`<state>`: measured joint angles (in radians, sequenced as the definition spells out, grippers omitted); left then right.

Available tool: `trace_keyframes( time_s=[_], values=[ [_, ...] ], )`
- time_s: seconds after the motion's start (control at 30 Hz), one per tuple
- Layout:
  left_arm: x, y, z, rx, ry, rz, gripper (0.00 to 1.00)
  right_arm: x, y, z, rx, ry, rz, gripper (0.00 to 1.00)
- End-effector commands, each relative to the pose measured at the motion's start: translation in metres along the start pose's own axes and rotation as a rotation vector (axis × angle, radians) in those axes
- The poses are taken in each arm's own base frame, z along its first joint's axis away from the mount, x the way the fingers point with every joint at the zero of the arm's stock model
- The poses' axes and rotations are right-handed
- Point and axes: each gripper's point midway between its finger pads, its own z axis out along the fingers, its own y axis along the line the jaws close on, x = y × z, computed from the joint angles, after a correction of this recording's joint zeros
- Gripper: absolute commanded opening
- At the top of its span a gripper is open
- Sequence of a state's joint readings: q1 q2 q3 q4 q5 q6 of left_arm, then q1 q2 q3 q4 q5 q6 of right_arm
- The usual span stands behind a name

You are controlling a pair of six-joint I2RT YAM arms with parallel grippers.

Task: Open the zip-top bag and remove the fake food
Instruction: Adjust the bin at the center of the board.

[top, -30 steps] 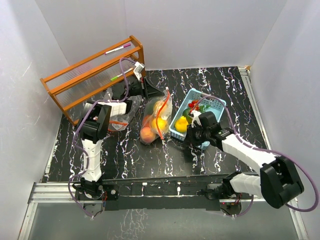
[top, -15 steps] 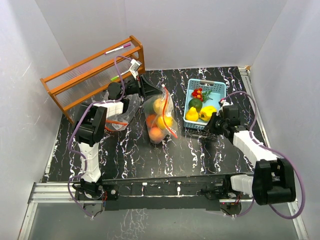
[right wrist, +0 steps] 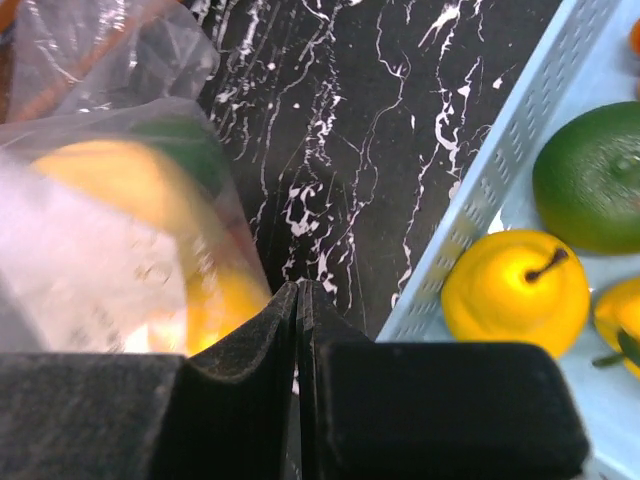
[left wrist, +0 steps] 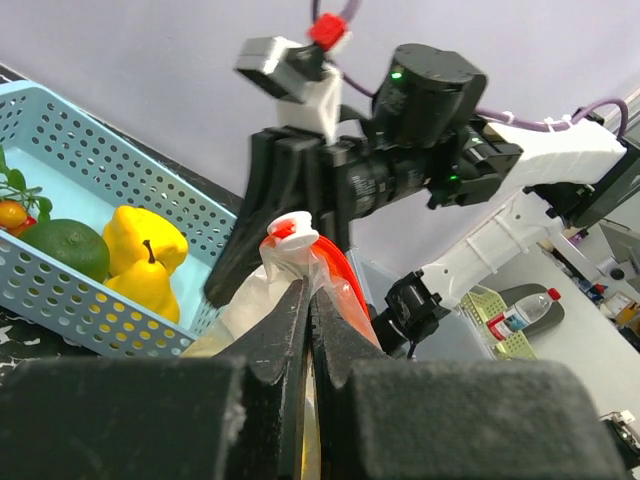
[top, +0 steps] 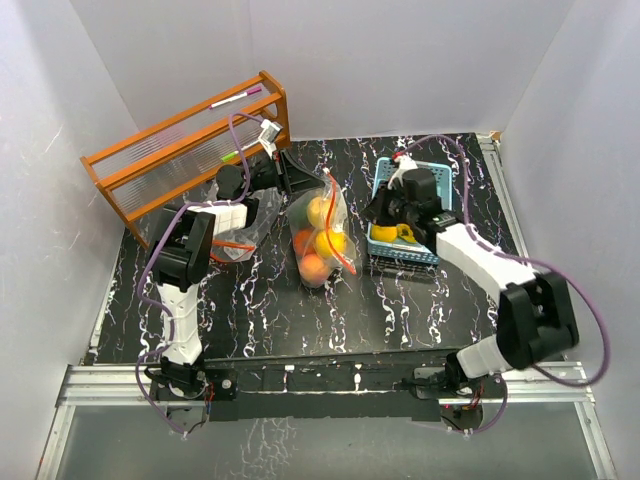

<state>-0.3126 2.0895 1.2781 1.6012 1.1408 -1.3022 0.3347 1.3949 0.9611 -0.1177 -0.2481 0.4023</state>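
A clear zip-top bag hangs in the middle of the black marbled table. It holds fake food: yellow fruits and an orange one. My left gripper is shut on the bag's top edge, by the red-and-white slider. In the left wrist view the plastic runs up between the closed jaws of the left gripper. My right gripper is shut, between the bag and the basket. In the right wrist view the right gripper holds nothing I can see, and the bag is to its left.
A light blue basket right of the bag holds a yellow pear, a green fruit and other fake food. An orange wooden rack with marker pens stands at the back left. A crumpled empty bag lies by the left arm.
My right arm swung from in front of the basket, out to the right, then back over the basket's left side by the bag. The bag was lifted upright by the left gripper.
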Motion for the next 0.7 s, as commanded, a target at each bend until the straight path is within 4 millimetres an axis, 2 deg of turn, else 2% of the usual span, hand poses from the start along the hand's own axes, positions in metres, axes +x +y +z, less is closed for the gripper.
trace_keyframes(
  time_s=[0.0, 0.1, 0.17, 0.3, 0.43, 0.53, 0.67],
  values=[
    [-0.014, -0.040, 0.004, 0.096, -0.035, 0.216, 0.00, -0.009, -0.005, 0.038, 0.025, -0.011, 0.003, 0.08],
    [-0.011, -0.039, 0.003, 0.092, -0.028, 0.206, 0.00, 0.011, -0.028, 0.061, 0.097, 0.049, 0.008, 0.08],
    [-0.009, -0.038, 0.002, 0.091, -0.022, 0.203, 0.00, 0.017, -0.050, 0.066, 0.183, 0.054, 0.000, 0.07],
    [-0.006, -0.023, 0.003, 0.068, -0.023, 0.159, 0.00, 0.017, -0.079, 0.058, 0.233, 0.047, 0.045, 0.07],
    [-0.003, -0.008, 0.005, 0.043, -0.039, 0.114, 0.00, -0.002, -0.100, 0.037, 0.297, -0.019, 0.051, 0.07],
    [-0.004, 0.001, 0.010, -0.001, -0.034, 0.117, 0.00, -0.023, -0.093, 0.020, 0.289, -0.073, 0.025, 0.08],
    [0.002, 0.013, 0.021, -0.118, 0.016, 0.154, 0.00, -0.061, -0.047, -0.003, 0.135, -0.171, -0.052, 0.10]
  ],
)
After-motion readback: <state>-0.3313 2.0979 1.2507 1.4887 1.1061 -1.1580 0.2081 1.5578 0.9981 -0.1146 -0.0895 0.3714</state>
